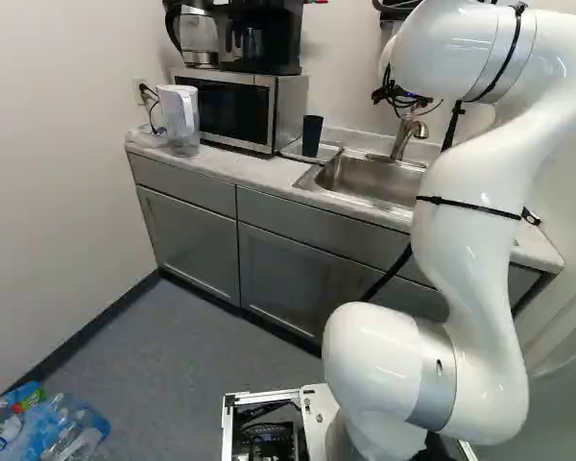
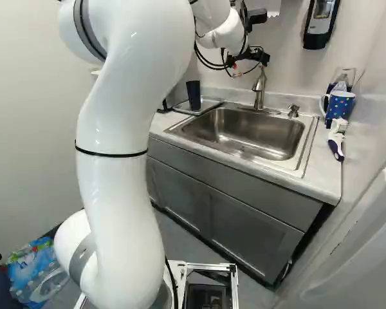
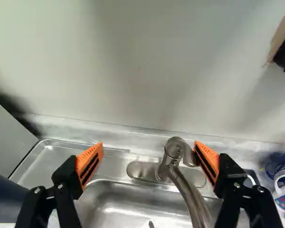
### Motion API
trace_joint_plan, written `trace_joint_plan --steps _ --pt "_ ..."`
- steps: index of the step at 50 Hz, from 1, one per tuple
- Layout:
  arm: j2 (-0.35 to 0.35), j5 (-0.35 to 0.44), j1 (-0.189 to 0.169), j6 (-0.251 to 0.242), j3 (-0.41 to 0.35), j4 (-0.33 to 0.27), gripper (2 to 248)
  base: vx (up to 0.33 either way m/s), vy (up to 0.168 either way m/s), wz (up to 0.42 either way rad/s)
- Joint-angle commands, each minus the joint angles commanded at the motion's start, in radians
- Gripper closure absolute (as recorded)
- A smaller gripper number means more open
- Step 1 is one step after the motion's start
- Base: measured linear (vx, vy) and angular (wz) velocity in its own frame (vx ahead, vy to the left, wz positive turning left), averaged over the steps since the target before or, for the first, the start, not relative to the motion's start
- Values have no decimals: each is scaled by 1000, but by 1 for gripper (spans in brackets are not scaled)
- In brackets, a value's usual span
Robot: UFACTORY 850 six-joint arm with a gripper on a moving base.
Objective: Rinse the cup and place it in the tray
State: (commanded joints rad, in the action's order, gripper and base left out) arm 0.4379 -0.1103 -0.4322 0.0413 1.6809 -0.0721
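White robot arm (image 1: 470,230) nearest, reaching over the counter (image 2: 316,174) toward the faucet (image 3: 192,194). Claw (image 3: 148,151) released, orange pads (image 3: 91,161) spread wide about the faucet's top; likely put there to work the handle, contact unclear. Dark cup (image 2: 193,95) upright in the tray (image 2: 211,103) beside the sink (image 2: 244,132), ungripped: perhaps set to drain, perhaps awaiting its rinse; cannot tell which. Spotted mug (image 2: 340,107) and brush (image 2: 336,138) across the sink from the tray, presumably kept clear of the work.
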Motion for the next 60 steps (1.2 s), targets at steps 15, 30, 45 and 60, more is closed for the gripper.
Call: trace_joint_plan --steps 15,30,45,60 --pt "-5 29 -1 0 -6 0 3 0 0 0" --pt "-78 91 0 0 -93 0 3 0 0 0" --pt "-157 91 8 0 -185 0 3 0 0 0" --pt "-232 91 27 0 -269 0 3 0 0 0"
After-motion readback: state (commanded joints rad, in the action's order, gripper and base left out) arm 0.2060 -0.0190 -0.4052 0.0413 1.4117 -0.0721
